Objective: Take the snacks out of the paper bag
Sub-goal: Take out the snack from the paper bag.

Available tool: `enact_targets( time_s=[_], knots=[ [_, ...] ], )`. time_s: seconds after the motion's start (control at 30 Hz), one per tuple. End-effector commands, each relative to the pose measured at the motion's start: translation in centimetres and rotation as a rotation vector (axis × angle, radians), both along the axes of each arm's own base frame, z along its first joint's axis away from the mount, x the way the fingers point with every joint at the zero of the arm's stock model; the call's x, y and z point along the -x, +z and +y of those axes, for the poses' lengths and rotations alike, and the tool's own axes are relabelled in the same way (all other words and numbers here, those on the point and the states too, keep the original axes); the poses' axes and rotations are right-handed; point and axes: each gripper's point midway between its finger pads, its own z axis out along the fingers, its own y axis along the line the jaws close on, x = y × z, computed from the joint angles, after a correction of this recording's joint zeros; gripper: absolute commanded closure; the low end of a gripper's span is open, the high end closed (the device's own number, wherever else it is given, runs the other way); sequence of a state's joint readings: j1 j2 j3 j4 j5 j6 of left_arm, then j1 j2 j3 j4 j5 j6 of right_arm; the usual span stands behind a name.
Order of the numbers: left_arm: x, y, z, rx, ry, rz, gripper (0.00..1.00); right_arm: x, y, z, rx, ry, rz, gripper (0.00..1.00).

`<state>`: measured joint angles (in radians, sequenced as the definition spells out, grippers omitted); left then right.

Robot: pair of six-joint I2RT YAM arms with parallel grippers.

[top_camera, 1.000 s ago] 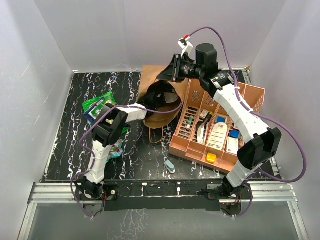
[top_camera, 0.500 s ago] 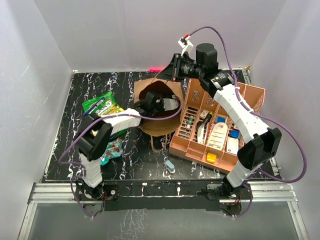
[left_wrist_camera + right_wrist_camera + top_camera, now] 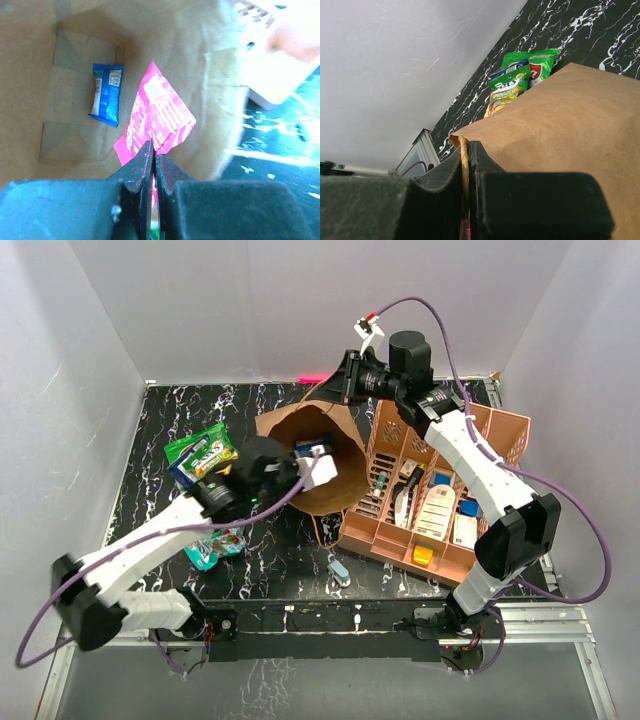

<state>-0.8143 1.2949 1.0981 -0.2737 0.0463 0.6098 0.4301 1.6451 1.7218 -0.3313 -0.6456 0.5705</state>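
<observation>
The brown paper bag (image 3: 345,470) lies with its mouth toward my left arm. My left gripper (image 3: 316,456) is at the mouth, shut on the corner of a pink-red snack packet (image 3: 160,112); its tips (image 3: 154,150) pinch the packet's lower edge. A blue packet (image 3: 106,94) lies on the bag's inner floor (image 3: 70,140). My right gripper (image 3: 338,382) holds the bag's far rim up, shut (image 3: 467,152) on the twisted paper handle (image 3: 464,160). Green packets (image 3: 200,452) and a teal one (image 3: 212,546) lie on the table at the left; the green ones also show in the right wrist view (image 3: 515,82).
The orange slotted tray (image 3: 500,430) with small items stands right of the bag, touching it. A pale-blue capsule (image 3: 340,572) lies near the front edge. White walls enclose the black marbled table (image 3: 170,420) at the back and both sides.
My left arm has swung its elbow out toward the near left, holding the pink packet. The bag's mouth has swung open toward the left. The right gripper has kept its hold.
</observation>
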Motion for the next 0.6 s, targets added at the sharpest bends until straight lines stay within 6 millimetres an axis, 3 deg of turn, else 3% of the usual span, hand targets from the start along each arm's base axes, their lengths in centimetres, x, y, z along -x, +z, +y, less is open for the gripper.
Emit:
enact_targets(
  time_s=[0.0, 0.1, 0.17, 0.33, 0.47, 0.57],
  knots=[
    [6.8, 4.9, 1.9, 0.2, -0.046, 0.124, 1.0, -0.6, 1.0, -0.2, -0.024, -0.015, -0.072, 0.93],
    [8.7, 9.1, 3.2, 0.341, -0.02, 0.106, 1.0, -0.6, 0.6, -0.2, -0.025, -0.011, -0.067, 0.93],
    [8.7, 11.7, 4.4, 0.423, 0.057, 0.08, 1.0, -0.6, 0.4, -0.3, -0.024, -0.01, -0.065, 0.93],
    [5.0, 18.2, 10.2, 0.571, 0.46, -0.082, 1.0, -0.6, 0.0, -0.7, -0.019, -0.016, -0.063, 0.93],
    [1.5, 19.7, 15.2, 0.518, 0.795, -0.279, 1.0, -0.5, 0.0, -1.1, -0.019, -0.022, -0.062, 0.93],
    [-1.0, 18.5, 16.5, 0.358, 0.918, -0.397, 1.0, -0.4, 0.3, -1.4, -0.02, -0.025, -0.071, 0.93]
  ],
)
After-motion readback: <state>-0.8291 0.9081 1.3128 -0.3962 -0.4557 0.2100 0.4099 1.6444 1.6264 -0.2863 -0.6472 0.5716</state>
